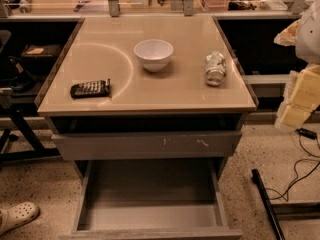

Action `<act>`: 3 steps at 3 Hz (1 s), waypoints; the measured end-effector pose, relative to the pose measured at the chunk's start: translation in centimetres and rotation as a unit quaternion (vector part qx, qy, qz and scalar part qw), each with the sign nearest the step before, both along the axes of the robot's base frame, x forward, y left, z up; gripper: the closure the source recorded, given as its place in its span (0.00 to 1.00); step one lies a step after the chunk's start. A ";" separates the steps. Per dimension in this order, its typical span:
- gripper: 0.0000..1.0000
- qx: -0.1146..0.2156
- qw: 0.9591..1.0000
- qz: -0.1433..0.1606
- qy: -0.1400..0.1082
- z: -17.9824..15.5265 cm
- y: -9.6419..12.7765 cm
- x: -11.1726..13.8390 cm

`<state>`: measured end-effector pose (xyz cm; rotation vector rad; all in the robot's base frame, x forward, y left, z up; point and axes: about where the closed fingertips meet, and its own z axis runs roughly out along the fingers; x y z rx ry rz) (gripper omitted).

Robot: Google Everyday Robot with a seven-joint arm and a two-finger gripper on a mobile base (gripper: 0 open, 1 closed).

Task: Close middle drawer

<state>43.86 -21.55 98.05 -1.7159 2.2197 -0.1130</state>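
Note:
The middle drawer is pulled far out at the bottom of the view, and its deep grey tray is empty. Its plain flat front runs along the bottom edge. Above it sits the grey drawer front with pale scuff marks, slightly out from the table frame. My gripper is a pale, blocky shape at the right edge, beside the table's right corner. It is higher than the tabletop and touches neither drawer.
On the tabletop stand a white bowl, a tipped can and a dark remote-like device. Black cables and a dark bar lie on the floor at right. A white clog is at bottom left.

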 end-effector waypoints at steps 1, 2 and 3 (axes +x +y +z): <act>0.00 0.000 1.000 0.000 0.000 0.0 0.0 0.0; 0.11 0.000 1.000 0.000 0.000 0.0 0.0 0.0; 0.35 0.000 1.000 0.000 0.000 0.0 0.0 0.0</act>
